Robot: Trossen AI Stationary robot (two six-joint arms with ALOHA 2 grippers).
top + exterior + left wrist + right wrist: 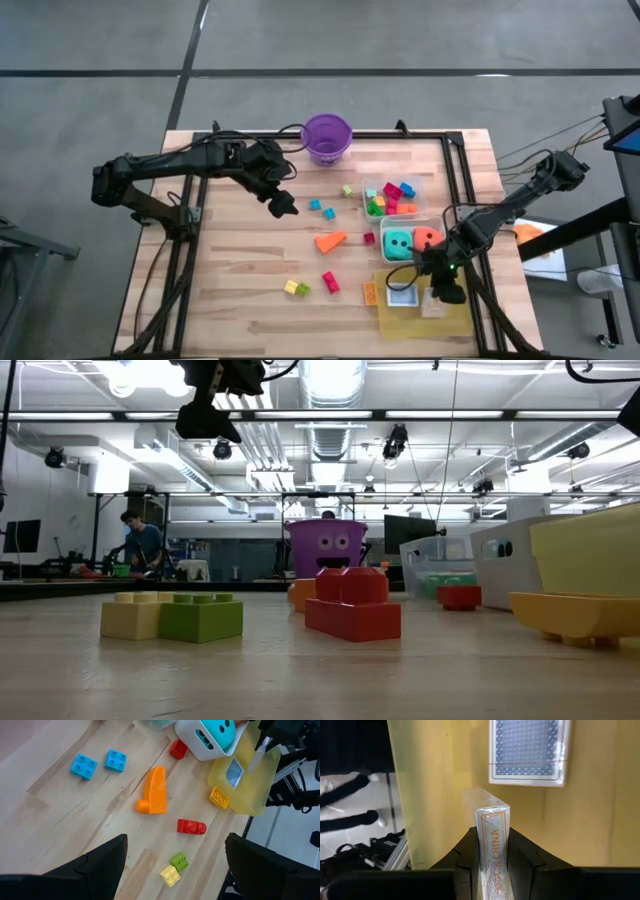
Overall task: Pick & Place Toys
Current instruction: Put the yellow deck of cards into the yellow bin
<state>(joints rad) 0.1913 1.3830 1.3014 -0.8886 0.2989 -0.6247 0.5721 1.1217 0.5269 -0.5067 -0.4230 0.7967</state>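
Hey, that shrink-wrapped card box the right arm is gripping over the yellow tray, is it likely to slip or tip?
The card box looks wrapped in glossy film, so it may be somewhat slippery. The right end effector pinches it across its broad faces, so it seems stiff enough not to buckle. Set on that thin edge on the yellow tray, it would probably tip flat, like the card nearby.

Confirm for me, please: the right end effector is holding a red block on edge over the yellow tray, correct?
Not quite. The right end effector holds a wrapped deck of cards, not a red block, on edge over the yellow tray, as the right wrist view shows.
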